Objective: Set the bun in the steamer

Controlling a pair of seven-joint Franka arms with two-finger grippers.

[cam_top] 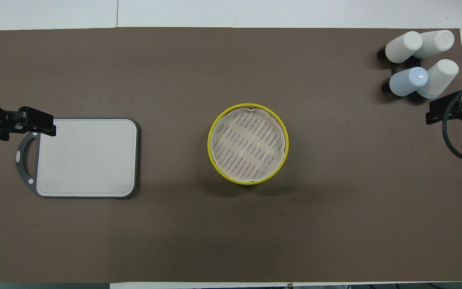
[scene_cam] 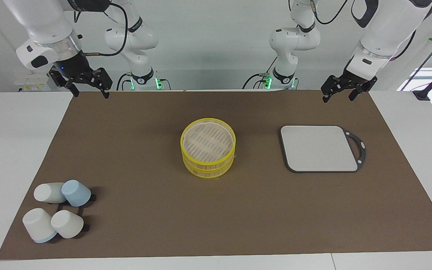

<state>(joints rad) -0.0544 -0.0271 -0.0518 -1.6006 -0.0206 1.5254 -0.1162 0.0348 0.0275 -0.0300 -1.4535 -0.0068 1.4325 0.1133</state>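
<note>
White walls stand around a white table (scene_cam: 6, 157) covered by a big brown mat (scene_cam: 144, 225). The steamer (scene_cam: 208, 147) sits in the middle of the mat with no lid on, and its floor of slats with a thin liner shows. No bun shows anywhere, not in the steamer, not on the grey board (scene_cam: 319, 148) toward the left arm's end, and not by the cups (scene_cam: 56, 210) on their little black rack toward the right arm's end.

The left gripper (scene_cam: 339, 92) hangs in the air over the mat's edge near the robots, with its fingers spread wide and nothing in them. It waits there. The right gripper (scene_cam: 86, 88) hangs over the mat's corner at its own end, also wide and empty.

What could go wrong? With no bun to see, an arm may reach for a wrong thing, like a cup, since some cups are white too. A low sweep by the right arm could knock the cups off the rack. A bump on the steamer could shift its liner.

The facing view shows the lower part of both arms, how high the grippers are, and that the steamer seems to be two stacked rings, though I cannot be sure. The overhead view shows the steamer's whole floor straight down, so I can tell it holds nothing. It shows most of each gripper.
</note>
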